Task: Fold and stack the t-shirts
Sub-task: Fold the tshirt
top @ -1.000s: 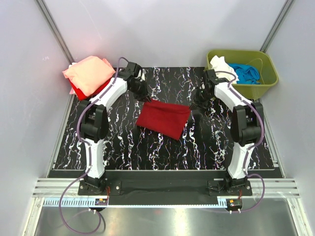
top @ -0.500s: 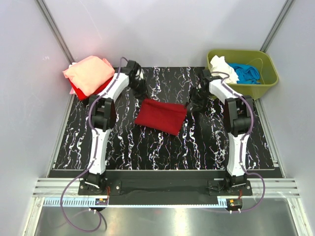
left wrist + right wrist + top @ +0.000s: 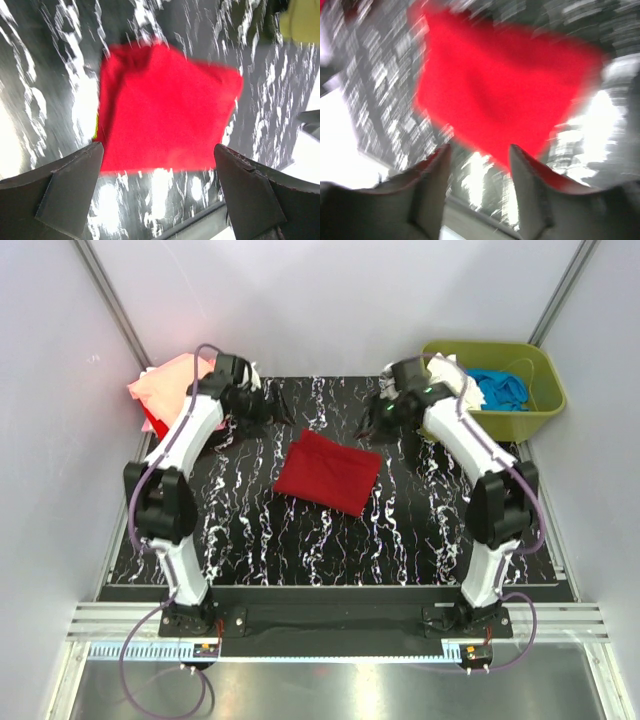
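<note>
From above, the folded dark red cotton t-shirt (image 3: 328,472) lies as a tilted rectangle in the middle of the black white-veined table mat (image 3: 250,530). My left claw (image 3: 268,405) hangs off its far-left corner and my right claw (image 3: 385,412) off its far-right corner, and neither touches the cloth. The salmon-pink t-shirt (image 3: 170,385) tops the folded pile at the far left, well apart from the red one. A white t-shirt (image 3: 448,373) and a blue t-shirt (image 3: 500,388) sit crumpled in the olive-green plastic tub (image 3: 545,405) at the far right.

From my left wrist, my two fingers (image 3: 65,185) stand wide apart with nothing between them. The red tee fills the space beyond, with its layered edges showing on the left side.

From my right wrist the picture is blurred. My fingers (image 3: 432,185) are parted more narrowly and hold nothing, and the same tee lies flat ahead.

I judge the tee light, limp and not fragile. It will sag and unfold if I pinch one layer only. I would bite through all the layers at the two far corners, one claw on each, and carry it level to the pile. The smooth mat should let a lower finger slip under the edge.
</note>
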